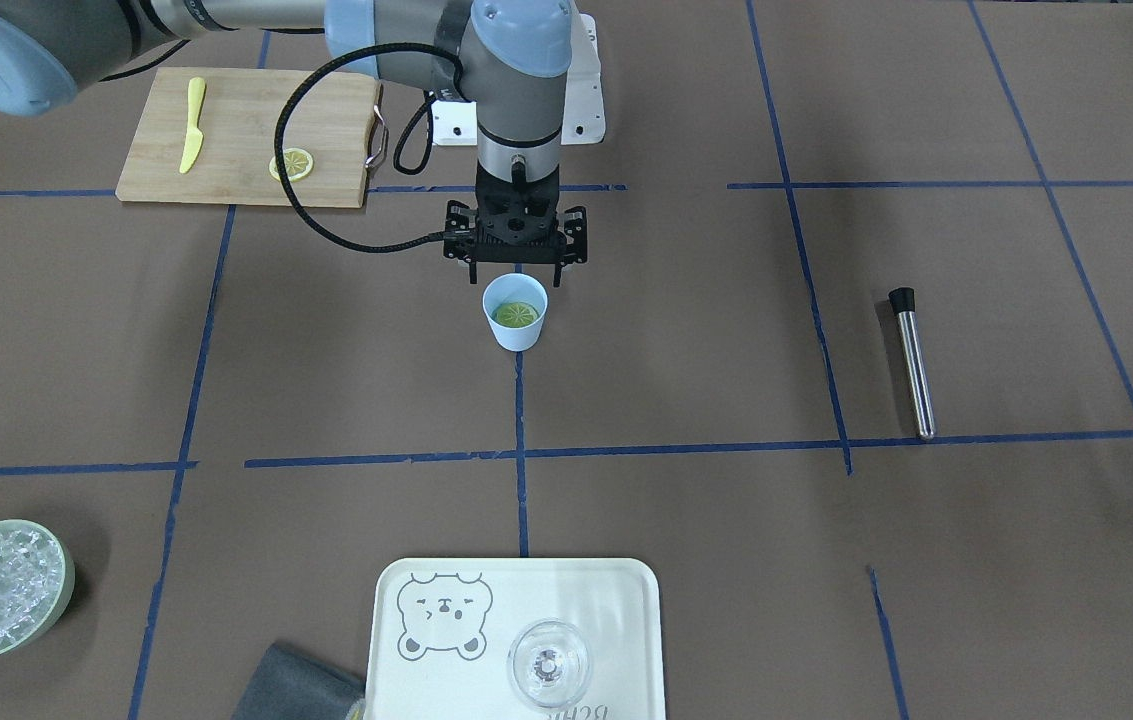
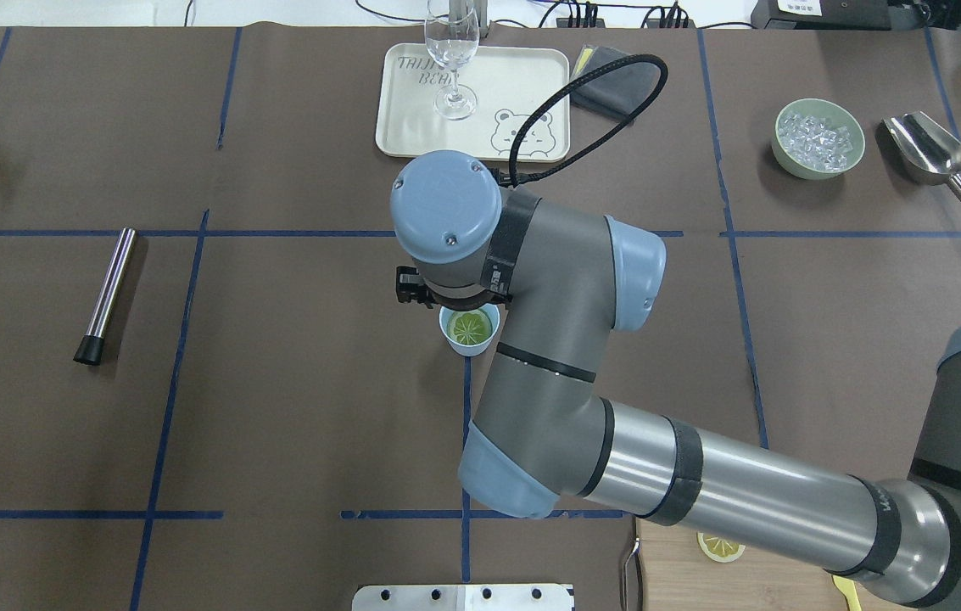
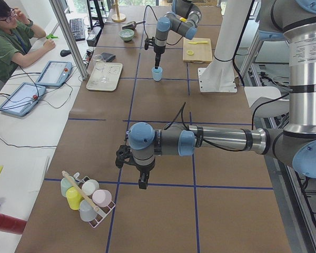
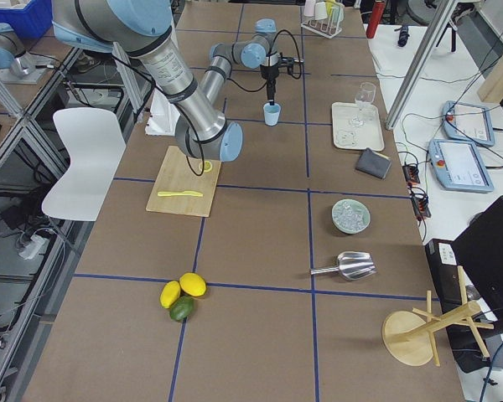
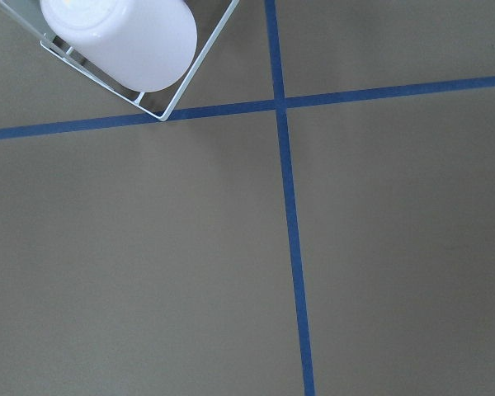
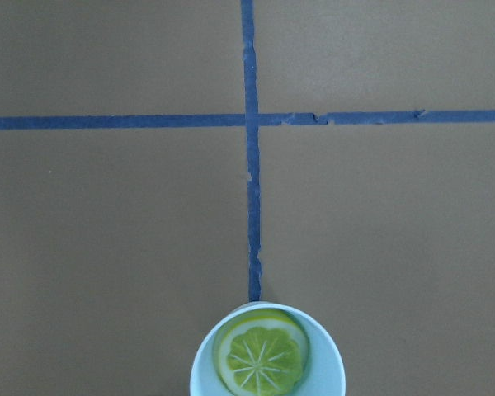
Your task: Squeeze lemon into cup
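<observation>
Lying face-up: lemon (image 6: 261, 356) | inside cup (image 1: 516, 338) | cup upright, mouth up

A robotics laboratory is indicated. Two industrial robot arms (image 3: 221, 138) are mounted at a long counter (image 4: 251, 243), which is covered in brown paper and gridded with blue tape (image 1: 520, 430). Control tablets (image 3: 53, 73) and cables are laid on a white side desk (image 3: 26, 158), where a person (image 3: 5, 42) is seated.

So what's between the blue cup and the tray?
Nothing but bare table crossed by blue tape, seen in the front-facing view between cup and tray.
</observation>
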Motion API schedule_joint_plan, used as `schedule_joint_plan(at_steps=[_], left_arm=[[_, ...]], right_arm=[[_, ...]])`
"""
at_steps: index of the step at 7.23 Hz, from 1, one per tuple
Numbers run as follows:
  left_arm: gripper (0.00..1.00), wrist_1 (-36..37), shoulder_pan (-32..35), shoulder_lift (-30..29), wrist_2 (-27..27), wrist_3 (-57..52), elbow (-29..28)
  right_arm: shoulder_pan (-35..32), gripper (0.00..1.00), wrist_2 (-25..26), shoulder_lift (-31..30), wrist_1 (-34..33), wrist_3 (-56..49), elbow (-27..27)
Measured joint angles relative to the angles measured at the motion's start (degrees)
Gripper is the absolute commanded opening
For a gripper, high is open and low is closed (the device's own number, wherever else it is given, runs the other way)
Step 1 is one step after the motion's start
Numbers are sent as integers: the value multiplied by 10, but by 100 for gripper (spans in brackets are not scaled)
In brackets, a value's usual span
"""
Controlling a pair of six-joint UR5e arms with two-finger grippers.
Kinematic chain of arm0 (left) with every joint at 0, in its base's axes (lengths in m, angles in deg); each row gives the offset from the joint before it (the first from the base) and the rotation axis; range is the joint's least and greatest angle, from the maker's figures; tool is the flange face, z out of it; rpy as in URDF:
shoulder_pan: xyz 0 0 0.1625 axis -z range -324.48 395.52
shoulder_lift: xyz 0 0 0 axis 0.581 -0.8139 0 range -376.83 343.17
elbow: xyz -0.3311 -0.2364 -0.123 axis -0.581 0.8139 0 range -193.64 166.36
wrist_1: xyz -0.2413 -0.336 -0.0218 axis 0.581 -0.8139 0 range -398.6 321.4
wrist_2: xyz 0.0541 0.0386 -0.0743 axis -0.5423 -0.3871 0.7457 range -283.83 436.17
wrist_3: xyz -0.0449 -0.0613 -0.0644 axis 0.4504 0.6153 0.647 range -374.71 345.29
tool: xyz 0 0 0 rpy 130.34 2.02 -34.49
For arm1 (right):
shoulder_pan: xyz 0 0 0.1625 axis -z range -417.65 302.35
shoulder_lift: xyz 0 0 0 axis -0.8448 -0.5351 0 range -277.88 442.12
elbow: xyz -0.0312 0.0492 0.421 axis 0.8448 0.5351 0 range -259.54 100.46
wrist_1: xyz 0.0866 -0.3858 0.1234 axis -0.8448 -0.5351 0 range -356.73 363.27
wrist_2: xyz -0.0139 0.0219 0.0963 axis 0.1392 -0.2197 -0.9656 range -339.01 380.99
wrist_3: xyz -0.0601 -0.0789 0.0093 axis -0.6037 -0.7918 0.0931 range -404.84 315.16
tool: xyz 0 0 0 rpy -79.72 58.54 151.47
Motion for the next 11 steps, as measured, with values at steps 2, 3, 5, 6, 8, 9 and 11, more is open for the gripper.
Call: schedule_joint_plan(at_steps=[2,3,5,6,8,9,11], left_arm=[[100,0,0,-2,0,0,1],[100,0,0,-3,0,0,2],[100,0,-1,-6,0,-1,5],[100,-1,-1,-7,-1,-1,7],[100,-12,-2,-8,-1,-2,19],[100,-30,-2,-6,0,-3,18],[100,-73,-1,-3,0,-3,9]], right_arm=[[-64,100,-63,-28,0,-98,-10],[-104,100,-92,-62,0,-159,-31],[-198,100,-138,-152,-3,-302,-85],[-247,100,-156,-191,-5,-372,-96],[-344,100,-191,-275,-3,-502,-106],[-384,100,-199,-331,-1,-546,-116],[-459,100,-202,-437,13,-626,-118]])
